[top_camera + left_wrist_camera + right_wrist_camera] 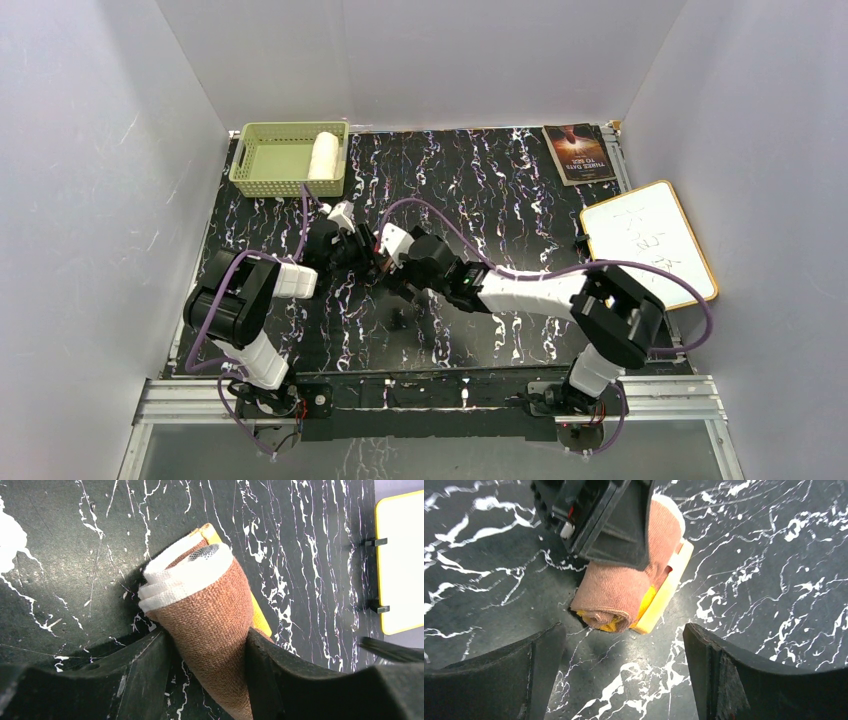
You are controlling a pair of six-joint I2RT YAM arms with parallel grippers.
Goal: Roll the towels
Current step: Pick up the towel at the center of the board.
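Left gripper (209, 647) is straddling the rolled bear towel (205, 600), with a finger on each side. The brown face is showing outward and the orange edge is peeking out along the table side. Right gripper (624, 635) is hovering with its fingers wide apart and nothing between them; the roll's end is lying just ahead of its tips. Cream towel roll (323, 155) is sitting well away from both sets of fingers, in the green slotted basket (262, 182).
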